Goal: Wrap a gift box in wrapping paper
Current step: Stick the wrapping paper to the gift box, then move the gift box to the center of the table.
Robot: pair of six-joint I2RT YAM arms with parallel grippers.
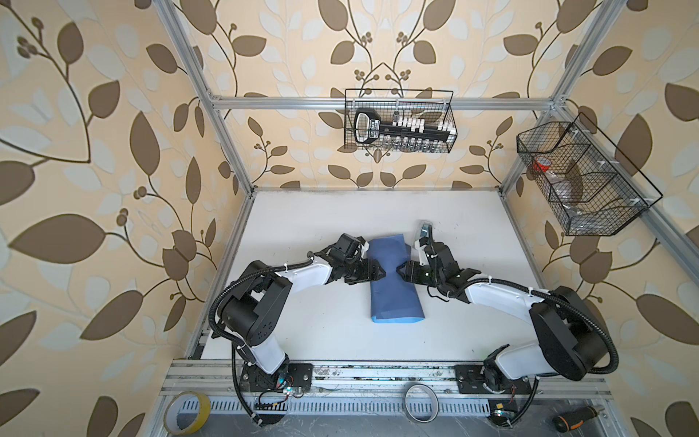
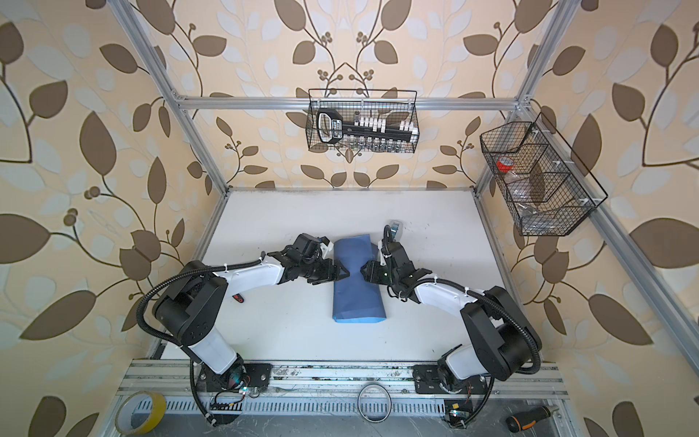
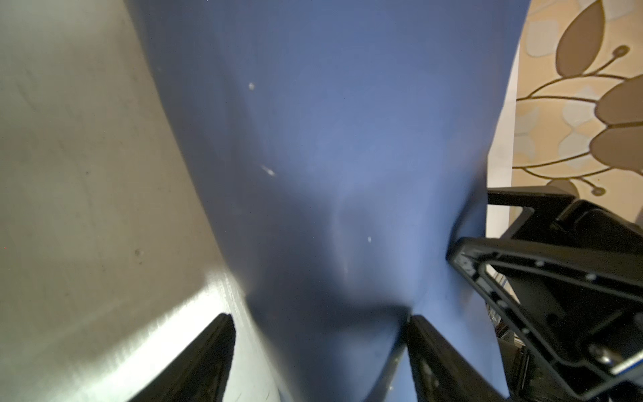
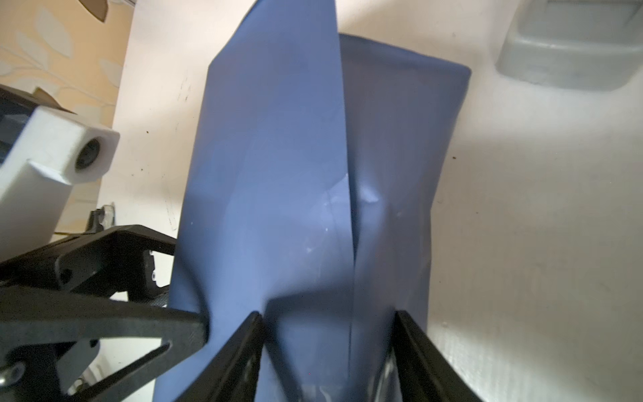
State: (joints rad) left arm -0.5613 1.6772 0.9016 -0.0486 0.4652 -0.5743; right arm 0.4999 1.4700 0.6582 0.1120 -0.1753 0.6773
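Observation:
The wrapping paper (image 1: 393, 287) (image 2: 355, 287) lies mid-table folded into a long bundle, its slate-blue face out and a light-blue edge at the near end. The gift box is hidden under it. My left gripper (image 1: 380, 273) (image 2: 344, 273) is at the bundle's left side. In the left wrist view it (image 3: 320, 317) is open, with the paper (image 3: 330, 139) bulging between the fingers. My right gripper (image 1: 400, 271) (image 2: 365, 273) faces it from the right. In the right wrist view it (image 4: 328, 314) is open, astride the overlapped paper (image 4: 278, 174).
A grey-white tape dispenser (image 1: 425, 230) (image 4: 574, 45) stands just behind the right wrist. A yellow tape roll (image 1: 187, 412), a clear ring (image 1: 420, 405) and a screwdriver (image 1: 575, 418) lie at the front rail. Wire baskets (image 1: 401, 121) (image 1: 582, 178) hang on the frame.

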